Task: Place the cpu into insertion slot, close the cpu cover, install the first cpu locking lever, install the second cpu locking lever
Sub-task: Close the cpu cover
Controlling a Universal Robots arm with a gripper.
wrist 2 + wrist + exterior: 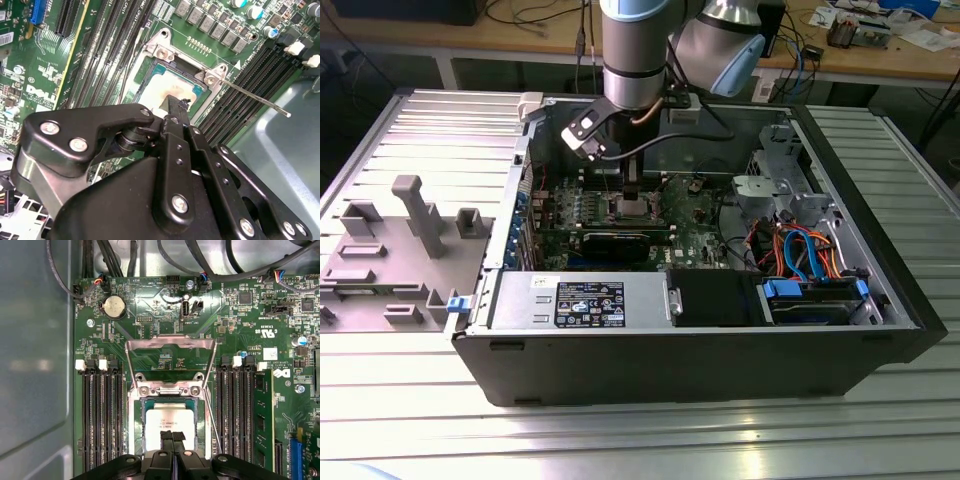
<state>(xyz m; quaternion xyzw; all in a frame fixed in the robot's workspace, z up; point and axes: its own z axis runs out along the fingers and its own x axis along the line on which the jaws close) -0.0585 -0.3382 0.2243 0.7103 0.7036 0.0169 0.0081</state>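
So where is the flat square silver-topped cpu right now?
In the first wrist view the cpu lies in the grey-rimmed square insertion slot, between the black memory slots, just beneath the gripper.

Chip's (169, 421) top lies bare. The raised cover (170, 342) stands up at one edge, a thin lever (250, 97) juts out alongside, and cables (107, 257) hang past the board.

arm (635, 50): over open computer case (670, 360) | end effector (632, 192): low above insertion slot (645, 210)
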